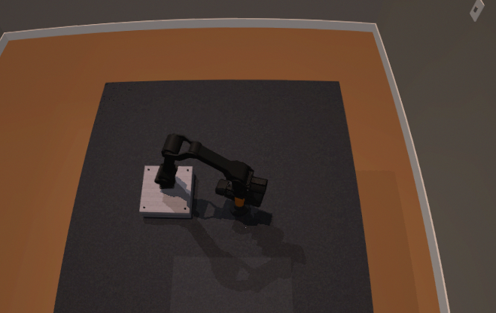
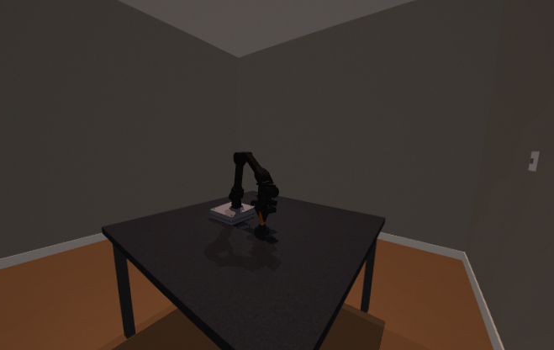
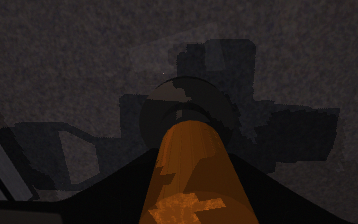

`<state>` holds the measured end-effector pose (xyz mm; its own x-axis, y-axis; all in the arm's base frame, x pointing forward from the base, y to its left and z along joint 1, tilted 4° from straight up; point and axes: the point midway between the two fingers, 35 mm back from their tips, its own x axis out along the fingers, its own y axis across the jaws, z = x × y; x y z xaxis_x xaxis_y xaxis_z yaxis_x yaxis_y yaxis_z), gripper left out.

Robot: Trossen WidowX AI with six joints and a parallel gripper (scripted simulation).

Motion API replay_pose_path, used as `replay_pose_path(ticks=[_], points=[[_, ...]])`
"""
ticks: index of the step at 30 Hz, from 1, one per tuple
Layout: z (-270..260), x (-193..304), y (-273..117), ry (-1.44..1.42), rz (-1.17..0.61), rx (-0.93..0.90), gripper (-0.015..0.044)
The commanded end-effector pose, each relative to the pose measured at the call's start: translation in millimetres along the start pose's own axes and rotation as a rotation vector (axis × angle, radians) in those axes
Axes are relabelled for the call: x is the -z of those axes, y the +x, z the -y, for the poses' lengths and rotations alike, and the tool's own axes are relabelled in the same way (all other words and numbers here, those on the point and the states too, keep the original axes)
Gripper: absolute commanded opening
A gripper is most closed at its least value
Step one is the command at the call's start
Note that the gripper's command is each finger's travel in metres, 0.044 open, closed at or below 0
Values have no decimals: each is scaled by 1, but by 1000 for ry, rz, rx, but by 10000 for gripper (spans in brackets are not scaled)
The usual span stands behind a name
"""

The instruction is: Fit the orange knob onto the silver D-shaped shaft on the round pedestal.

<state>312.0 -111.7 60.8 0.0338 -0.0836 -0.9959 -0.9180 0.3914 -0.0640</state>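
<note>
Fingers [image 1: 239, 197] [image 2: 261, 212] are clamping the knob [image 1: 239, 202] [image 2: 261, 218] [image 3: 195, 165] by its sides and holding it over the pedestal [image 1: 239, 211] [image 2: 261, 231] [image 3: 155, 117].

Largest of all, the tabletop [image 1: 222, 112] [image 2: 244, 278] is carrying everything, its far edge lying well beyond the arm in the top view. The arm [image 1: 218, 159] [image 2: 239, 177] is rising from the pale base block [image 1: 152, 194] [image 2: 218, 213], nearer the tabletop's left edge in that view, and is reaching over toward the right edge. The pedestal is standing between block and right edge, well apart from both. Smaller again, the knob is hiding most of whatever is rising from the pedestal's middle; the wrist view is showing a dark ring there, but neither the shaft's flat nor the hole.

The step in hand is probably seating the knob. Doing it well means keeping the knob upright and centred, pressing only lightly, and turning it slowly about its own axis until the flats are matching and it is starting to drop. Forcing it early would risk tilting it or making it slip in the grip. Once it is sliding, straight downward pressure should finish the job, with release waiting until the knob is meeting the pedestal.
</note>
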Motion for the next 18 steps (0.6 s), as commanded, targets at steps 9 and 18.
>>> replay_pose_path(ticks=[9,18], points=[[2,-1,-5,-12,6,9,0],[-2,-1,-6,-213,5,9,0]])
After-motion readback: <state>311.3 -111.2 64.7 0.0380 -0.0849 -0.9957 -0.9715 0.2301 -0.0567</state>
